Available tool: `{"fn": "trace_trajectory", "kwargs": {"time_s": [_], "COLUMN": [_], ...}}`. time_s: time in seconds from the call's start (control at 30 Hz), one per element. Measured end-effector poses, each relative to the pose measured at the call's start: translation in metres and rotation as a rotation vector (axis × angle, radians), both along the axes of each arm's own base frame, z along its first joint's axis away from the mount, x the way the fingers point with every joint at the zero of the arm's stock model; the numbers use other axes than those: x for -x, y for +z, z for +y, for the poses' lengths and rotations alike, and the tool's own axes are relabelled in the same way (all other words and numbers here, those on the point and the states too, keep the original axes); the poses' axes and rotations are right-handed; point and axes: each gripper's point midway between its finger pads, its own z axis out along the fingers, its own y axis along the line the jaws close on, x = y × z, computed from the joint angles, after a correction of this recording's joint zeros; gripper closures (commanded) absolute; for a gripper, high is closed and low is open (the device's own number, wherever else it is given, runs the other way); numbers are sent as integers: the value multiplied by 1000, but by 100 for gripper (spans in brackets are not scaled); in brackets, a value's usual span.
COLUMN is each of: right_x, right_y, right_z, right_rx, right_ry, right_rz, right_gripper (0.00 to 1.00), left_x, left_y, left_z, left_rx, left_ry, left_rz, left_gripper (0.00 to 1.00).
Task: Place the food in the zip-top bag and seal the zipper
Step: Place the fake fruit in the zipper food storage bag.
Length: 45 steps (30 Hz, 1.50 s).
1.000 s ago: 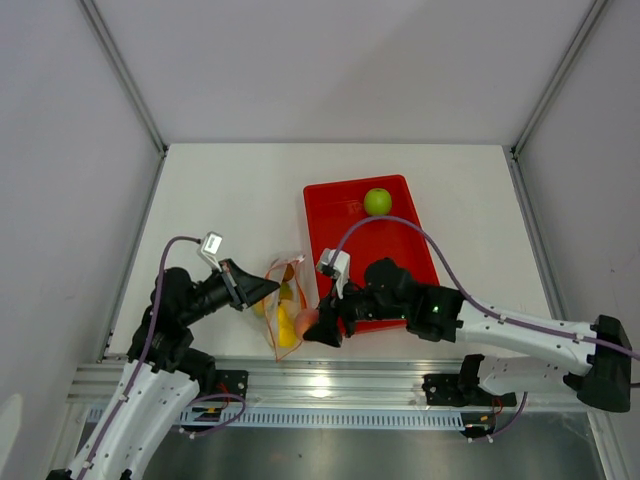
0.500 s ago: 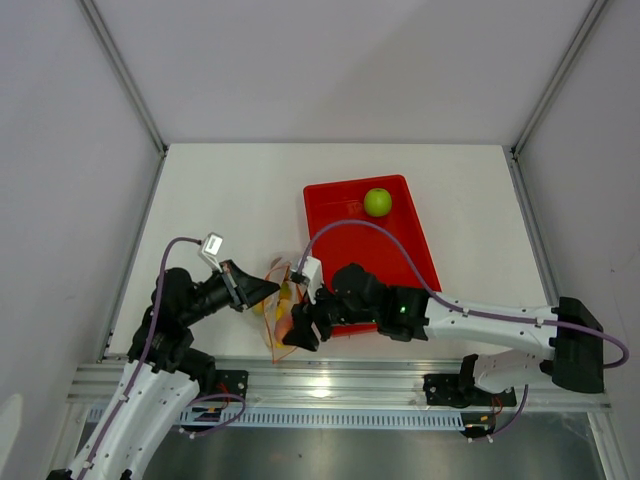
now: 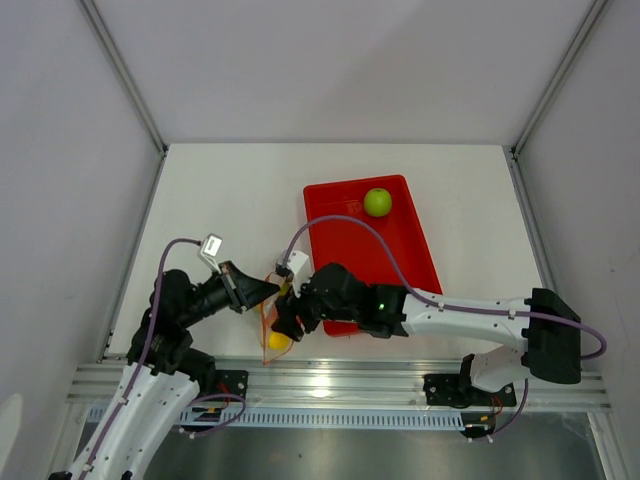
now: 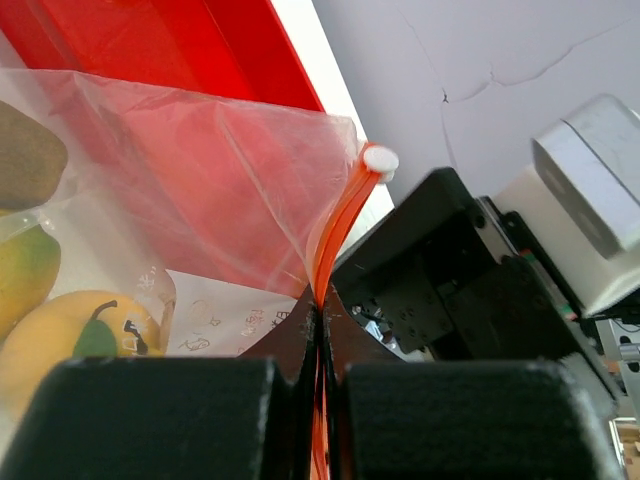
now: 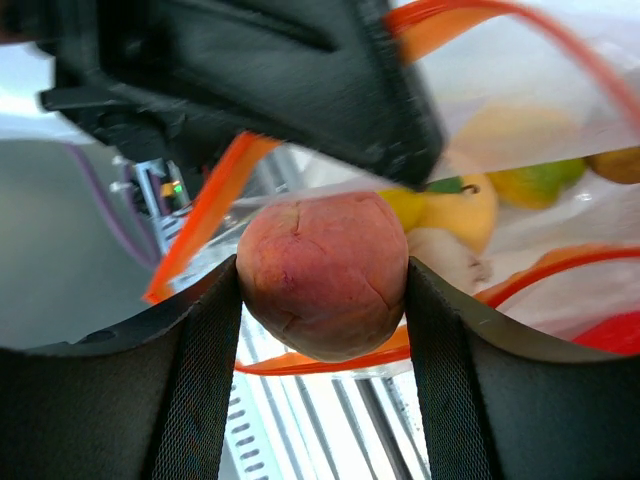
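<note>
My left gripper (image 3: 268, 291) (image 4: 322, 335) is shut on the orange-red zipper (image 4: 338, 225) at the mouth of the clear zip-top bag (image 4: 190, 180) (image 3: 270, 325). Food lies inside the bag: a yellow fruit (image 4: 75, 340), a yellow-green mango (image 4: 18, 270) and a brown piece (image 4: 25, 150). My right gripper (image 3: 284, 322) (image 5: 322, 300) is shut on a reddish peach (image 5: 322, 272), right at the bag's open mouth. Beyond the peach the zipper (image 5: 200, 215) loops round more fruit (image 5: 455, 215). A green apple (image 3: 377, 202) sits in the red tray (image 3: 420, 255).
The red tray lies just right of the bag, under my right forearm. The table's near edge and a metal rail (image 3: 340, 385) run close below the bag. Grey walls and aluminium posts (image 3: 125, 75) enclose the table on the sides and at the back.
My right arm has swung left with the peach, from the tray's near corner to the bag's mouth. The left gripper has stayed put, holding the zipper.
</note>
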Motion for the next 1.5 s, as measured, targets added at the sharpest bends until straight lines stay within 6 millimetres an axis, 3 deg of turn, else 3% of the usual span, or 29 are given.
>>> {"fn": "trace_trajectory", "kwargs": {"time_s": [0.13,0.53,0.73,0.77,1.0,1.27,1.43,1.5], "right_x": [-14,-45,-48,-49,-47,-49,-65,-80], "right_y": [-7,-8,-7,-7,-4,25,48,53], "right_z": [1,-4,-6,-6,-17,-46,-76,-88], "right_rx": [26,78,82,81,76,6,-47,-53], "right_ry": [-66,-213,-231,-234,-243,-299,-423,-492], "right_rz": [-30,-114,-126,-127,-137,-173,-228,-238], "right_gripper": [72,30,25,20,20,20,20,20], "left_x": [3,3,2,2,1,1,1,1], "left_y": [2,2,1,1,0,0,0,0], "left_z": [-1,-1,-1,-1,-1,-1,-1,-1], "left_rx": [9,13,10,10,9,9,9,9], "left_ry": [-9,-9,-9,-9,-9,-9,-9,-9], "left_rz": [-4,3,11,12,16,16,15,16], "left_gripper": [100,100,99,99,100,99,99,99]}}
